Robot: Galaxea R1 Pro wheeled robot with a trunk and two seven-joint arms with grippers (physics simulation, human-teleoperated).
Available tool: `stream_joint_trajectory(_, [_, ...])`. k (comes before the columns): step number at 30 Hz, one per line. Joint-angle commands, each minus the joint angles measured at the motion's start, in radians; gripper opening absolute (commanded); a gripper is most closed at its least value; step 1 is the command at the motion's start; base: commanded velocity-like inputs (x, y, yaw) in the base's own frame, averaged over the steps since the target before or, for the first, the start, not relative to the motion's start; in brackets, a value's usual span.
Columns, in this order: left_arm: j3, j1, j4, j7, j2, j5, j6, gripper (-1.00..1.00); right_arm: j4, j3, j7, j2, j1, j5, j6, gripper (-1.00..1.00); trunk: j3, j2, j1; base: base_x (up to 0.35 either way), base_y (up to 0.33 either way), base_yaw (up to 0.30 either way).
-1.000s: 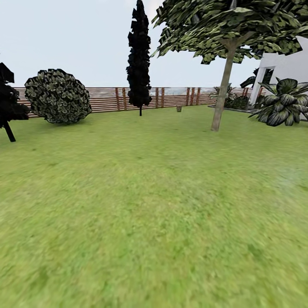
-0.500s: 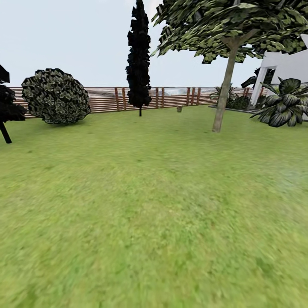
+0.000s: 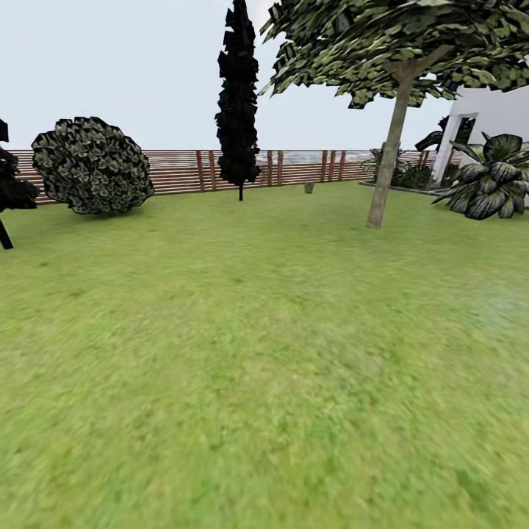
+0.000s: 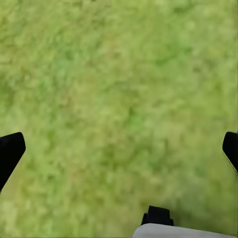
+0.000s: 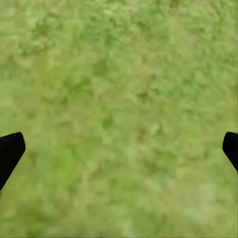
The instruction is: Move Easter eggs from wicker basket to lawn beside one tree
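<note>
Stretching across the lower two thirds of the head view, the broad mottled green lawn (image 3: 242,367) runs back to a brown horizontal-slat wooden fence (image 3: 184,170) along the middle of the frame. In the upper right stands the tall tree with a straight grey-beige trunk (image 3: 388,165), leaning slightly, its wide leafy crown spreading along the top edge. At upper centre a narrow dark cypress (image 3: 238,95) rises in front of the fence, and at the left a rounded dark-leaved shrub (image 3: 90,166) sits on the grass just before the slats. A second dark tree (image 3: 9,191) is cut off by the left edge. At the far right, a corner of the white house (image 3: 492,110) shows behind a low broad-leaved plant (image 3: 491,184). A small grey-brown object (image 3: 308,187) rests on the grass near the fence, between cypress and trunk; it is too small to identify.

In the left wrist view, the left hand (image 4: 119,151) is spread wide, its black fingertips (image 4: 10,151) at opposite edges of the frame with grass and, at the bottom, a black tab on a pale grey-white part between them. In the right wrist view, the right hand (image 5: 119,151) is likewise spread wide over grass, gripping nothing.
</note>
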Motion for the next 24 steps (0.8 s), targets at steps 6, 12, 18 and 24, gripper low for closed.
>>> stream_joint_trajectory(6, [-0.002,-0.001,0.001,0.005,0.000,-0.001,-0.003,1.00,0.002,0.009,-0.004,0.001,0.000,-0.010,-0.003,1.00,-0.001,-0.001,0.001,0.335,0.000,0.000])
stream_joint_trajectory(12, [-0.002,-0.001,0.001,0.005,0.000,-0.001,-0.003,1.00,0.001,0.009,-0.004,0.001,0.000,-0.011,-0.003,1.00,-0.001,-0.001,0.001,0.335,0.000,-0.024])
stream_joint_trajectory(18, [-0.002,-0.001,0.001,0.005,-0.001,-0.001,-0.003,1.00,-0.001,0.010,-0.004,0.001,0.000,-0.010,-0.003,1.00,-0.001,-0.001,0.001,0.335,0.000,-0.098])
stream_joint_trajectory(24, [-0.002,-0.001,0.001,0.004,0.000,-0.001,-0.003,1.00,-0.001,0.010,-0.004,0.001,0.000,-0.010,-0.003,1.00,-0.001,-0.001,0.001,0.335,0.000,-0.072])
